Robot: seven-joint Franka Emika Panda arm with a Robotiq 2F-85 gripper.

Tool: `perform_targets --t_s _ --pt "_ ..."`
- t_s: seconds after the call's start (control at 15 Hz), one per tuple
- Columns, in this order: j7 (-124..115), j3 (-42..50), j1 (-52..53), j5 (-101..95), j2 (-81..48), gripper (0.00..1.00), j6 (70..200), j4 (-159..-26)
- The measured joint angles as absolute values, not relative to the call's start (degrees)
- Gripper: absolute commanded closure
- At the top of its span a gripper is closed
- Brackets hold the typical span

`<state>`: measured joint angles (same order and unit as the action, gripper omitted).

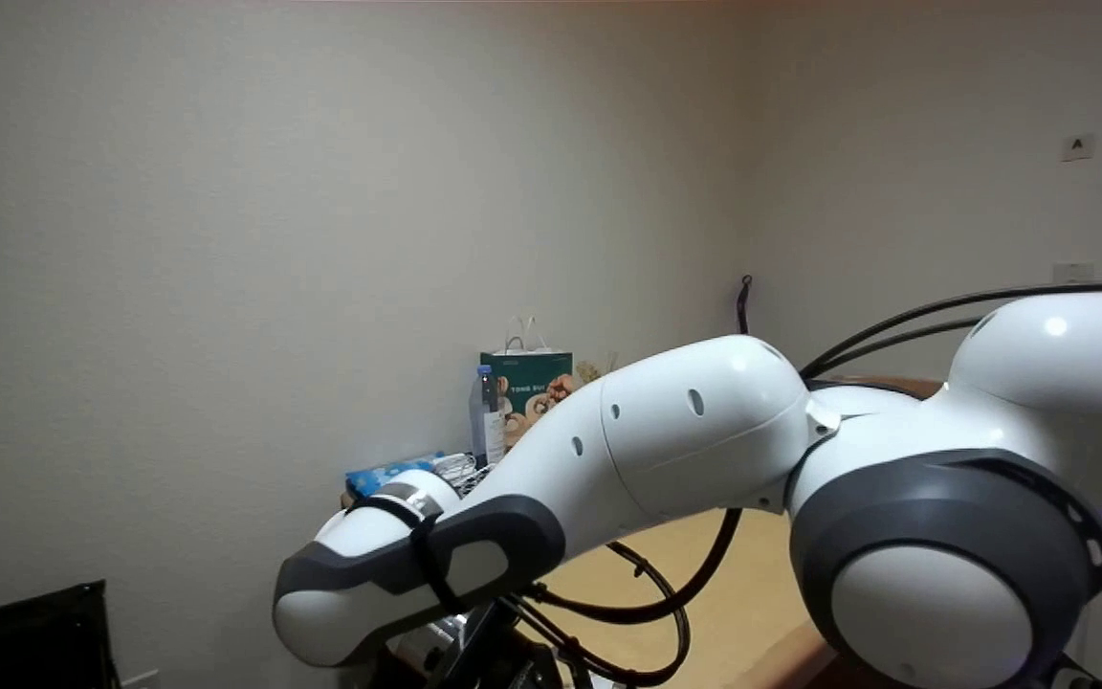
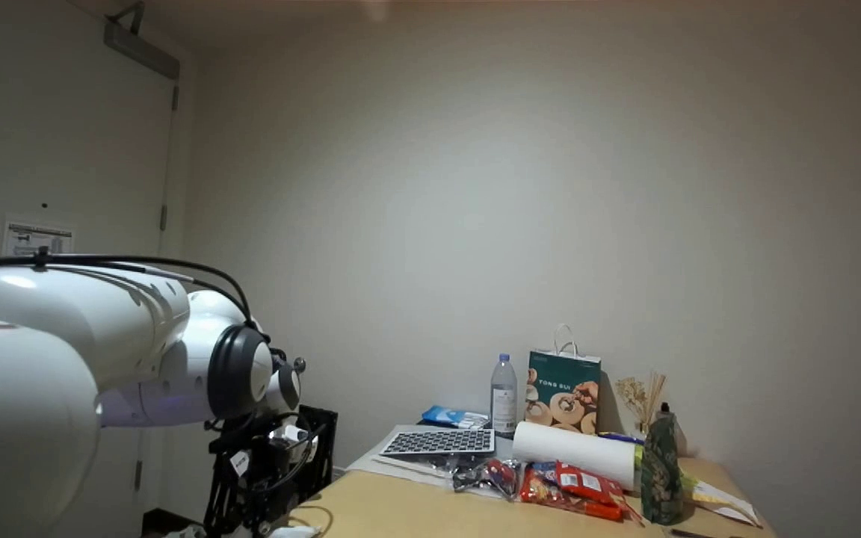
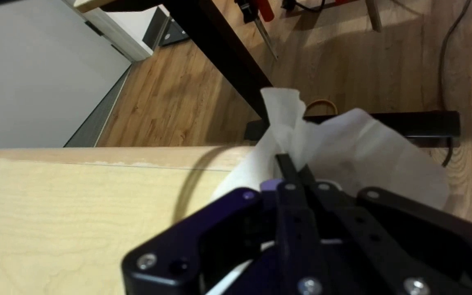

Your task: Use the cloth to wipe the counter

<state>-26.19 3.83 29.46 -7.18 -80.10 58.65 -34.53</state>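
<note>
A thin white cloth (image 3: 367, 151) is bunched at the fingertips of my gripper (image 3: 295, 164), which is shut on it in the wrist view. One fold sticks up past the tips and the rest fans out on both sides. Beneath its left part runs the edge of the light tan counter (image 3: 76, 217); its right part reaches out over the floor. I cannot tell whether the cloth touches the wood. In an exterior view a white scrap, probably the cloth (image 2: 296, 532), shows low beside the gripper on the counter (image 2: 415, 515). The arm hides the fingertips in both exterior views.
Farther along the counter lie a keyboard (image 2: 442, 442), a white paper roll (image 2: 572, 452) and red packets (image 2: 584, 486). A bottle (image 2: 504, 396), a green bag (image 2: 563, 388) and a dark pouch (image 2: 661, 471) stand there. A black table leg (image 3: 228, 57) stands past the edge.
</note>
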Motion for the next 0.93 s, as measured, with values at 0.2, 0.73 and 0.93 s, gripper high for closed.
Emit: perform_targets --t_s 0.2,0.73,0.93 --pt "-26.17 4.06 30.79 -7.38 -80.32 1.00 58.42 -34.24" --pt "-31.73 4.03 26.64 -2.50 -79.96 1.00 58.71 -34.25" --pt "-33.93 3.87 22.22 2.06 -79.45 1.00 59.25 -34.81"
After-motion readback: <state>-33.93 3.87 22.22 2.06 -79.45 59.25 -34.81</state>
